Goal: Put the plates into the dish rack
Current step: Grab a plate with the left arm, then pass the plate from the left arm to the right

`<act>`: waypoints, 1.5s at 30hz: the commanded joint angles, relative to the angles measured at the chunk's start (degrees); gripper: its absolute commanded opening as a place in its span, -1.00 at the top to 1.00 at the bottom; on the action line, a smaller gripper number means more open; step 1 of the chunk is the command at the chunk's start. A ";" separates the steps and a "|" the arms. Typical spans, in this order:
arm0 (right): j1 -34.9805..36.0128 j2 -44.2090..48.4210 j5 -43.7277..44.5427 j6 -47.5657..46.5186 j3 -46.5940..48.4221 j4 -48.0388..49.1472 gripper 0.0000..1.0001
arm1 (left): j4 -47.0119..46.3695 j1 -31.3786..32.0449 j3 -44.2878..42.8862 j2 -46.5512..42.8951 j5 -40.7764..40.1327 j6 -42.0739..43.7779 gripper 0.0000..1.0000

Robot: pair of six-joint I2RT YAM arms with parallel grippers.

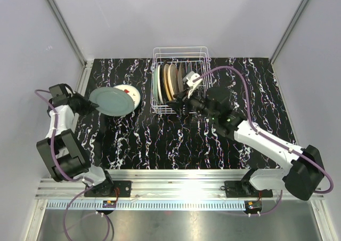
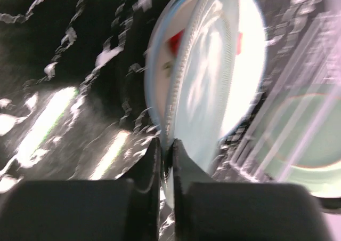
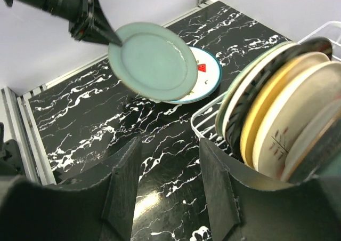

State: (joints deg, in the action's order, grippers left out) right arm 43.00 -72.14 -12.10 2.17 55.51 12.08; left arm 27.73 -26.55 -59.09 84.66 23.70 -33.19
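My left gripper [image 1: 91, 105] is shut on the rim of a pale green plate [image 1: 112, 102] and holds it lifted above the table; it shows tilted in the left wrist view [image 2: 205, 81] and in the right wrist view [image 3: 153, 60]. Under it a white plate with a red motif [image 1: 130, 93] lies flat. The white wire dish rack [image 1: 181, 53] at the back holds several plates on edge [image 1: 169, 82]. My right gripper [image 1: 181, 98] is open and empty at the rack's near left corner [image 3: 198, 125].
Black marbled tabletop [image 1: 160, 139] with a metal rail along the near edge. White walls close in at the back and both sides. The right arm's cable arcs over the rack.
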 commanded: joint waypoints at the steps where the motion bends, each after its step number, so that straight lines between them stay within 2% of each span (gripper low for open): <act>1: 2.26 -1.42 1.37 -4.27 4.69 0.32 -0.09 | -5.66 -0.35 -0.59 -2.57 2.48 -2.31 1.00; 6: 4.81 -3.27 1.81 -6.22 6.63 -0.74 -0.08 | -6.02 -0.26 -2.60 -2.48 4.16 -4.07 1.00; 13: 8.32 -5.82 2.78 -10.69 7.86 -0.83 -0.09 | -1.98 -0.44 -6.91 -3.98 5.04 -3.72 1.00; 22: 13.24 -9.86 4.80 -16.23 11.99 -1.79 -0.10 | 2.76 -0.35 -12.36 -11.00 5.30 -4.25 1.00; 28: 18.60 -16.18 8.31 -23.79 18.66 -2.31 -0.16 | 4.79 -0.26 -11.49 -15.93 7.14 -5.13 1.00; 35: 24.41 -27.51 18.24 -33.46 26.93 -2.32 -0.27 | 5.41 -0.35 -8.68 -21.81 10.39 -6.89 1.00; 45: 26.17 -38.07 18.51 -38.11 35.63 -3.02 -0.33 | 6.90 -0.26 -7.27 -25.77 12.68 -7.50 1.00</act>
State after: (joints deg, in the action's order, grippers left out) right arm 68.29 -108.71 4.16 -32.86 86.54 7.70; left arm 40.93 -26.72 -65.78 61.89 30.06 -37.85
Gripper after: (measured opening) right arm 0.666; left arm 0.034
